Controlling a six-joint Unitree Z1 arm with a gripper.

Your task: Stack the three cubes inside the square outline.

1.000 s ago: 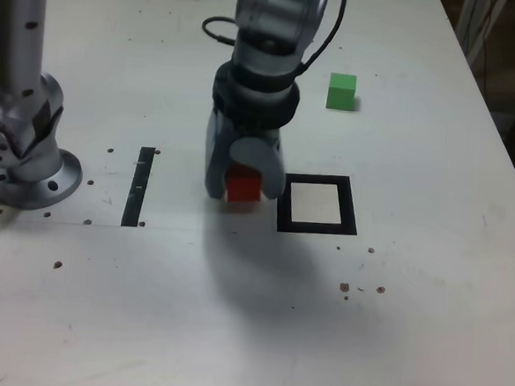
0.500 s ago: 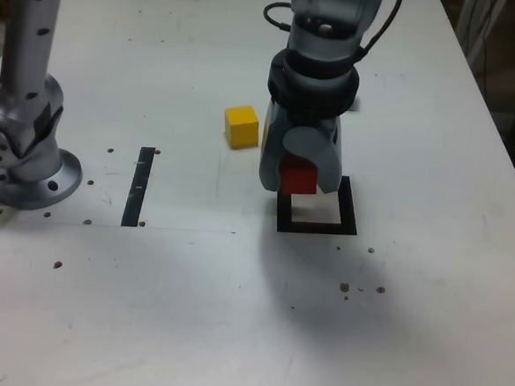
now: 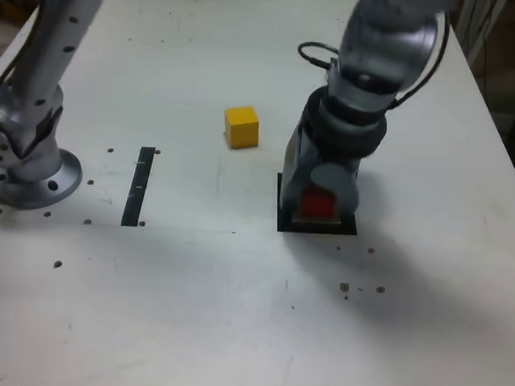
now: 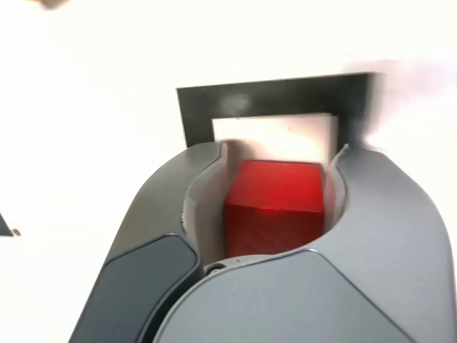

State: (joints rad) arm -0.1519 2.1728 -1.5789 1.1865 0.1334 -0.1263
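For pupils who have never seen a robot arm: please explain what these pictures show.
The machine is one jointed grey arm ending in a two-fingered gripper. The exterior view comes from a camera standing off the arm; the wrist view comes from one riding on the wrist, looking along the fingers.

Between the fingers is a solid red cube, held over the flat black square frame with a pale centre. Also on the white table lie a yellow cube and a straight black tape strip.

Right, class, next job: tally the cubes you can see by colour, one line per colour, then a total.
Red: 1, the red cube between the gripper's fingers
Yellow: 1, the yellow cube on the table
Total: 2 cubes in sight
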